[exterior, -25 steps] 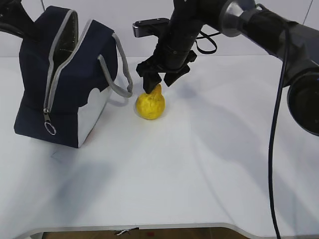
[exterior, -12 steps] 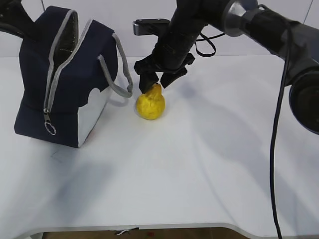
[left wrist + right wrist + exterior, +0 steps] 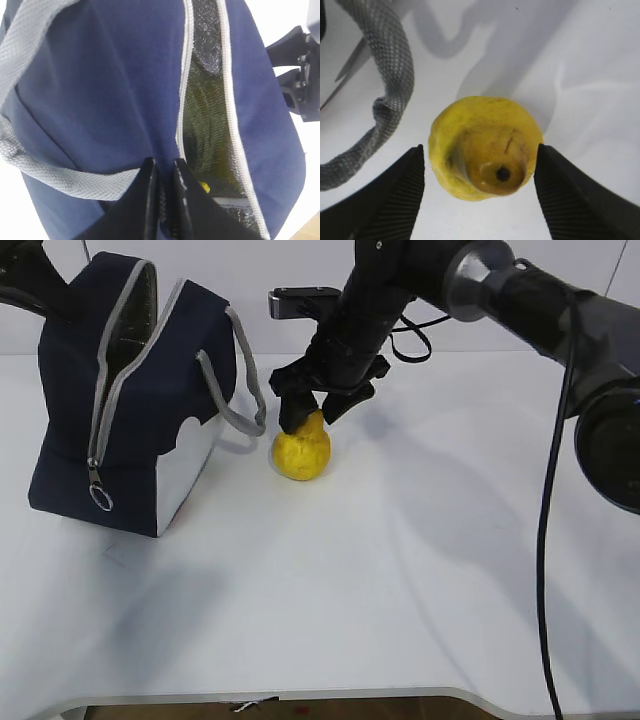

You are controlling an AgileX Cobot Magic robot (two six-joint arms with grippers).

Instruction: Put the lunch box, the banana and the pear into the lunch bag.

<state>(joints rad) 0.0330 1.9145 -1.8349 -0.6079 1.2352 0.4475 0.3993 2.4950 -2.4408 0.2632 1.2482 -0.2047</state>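
Note:
The golden-yellow pear (image 3: 302, 452) stands upright on the white table, just right of the navy lunch bag (image 3: 130, 440). My right gripper (image 3: 312, 412) hangs over it, open, one finger on each side of the pear's (image 3: 485, 145) narrow top and neither touching it in the right wrist view (image 3: 480, 151). My left gripper (image 3: 162, 167) is shut on the lunch bag's (image 3: 100, 90) fabric beside the open zipper and holds it up. The silvery lining shows through the gap, with a small yellow spot (image 3: 204, 187) deep inside. The lunch box and the banana are hidden.
The bag's grey strap handle (image 3: 240, 390) loops down onto the table close to the pear's left side (image 3: 390, 100). A ring pull (image 3: 100, 497) hangs at the bag's front. The table's front edge (image 3: 300, 695) runs along the bottom.
My right gripper has shifted slightly over the pear's top and stays open. The pear, the bag and the left gripper have not moved.

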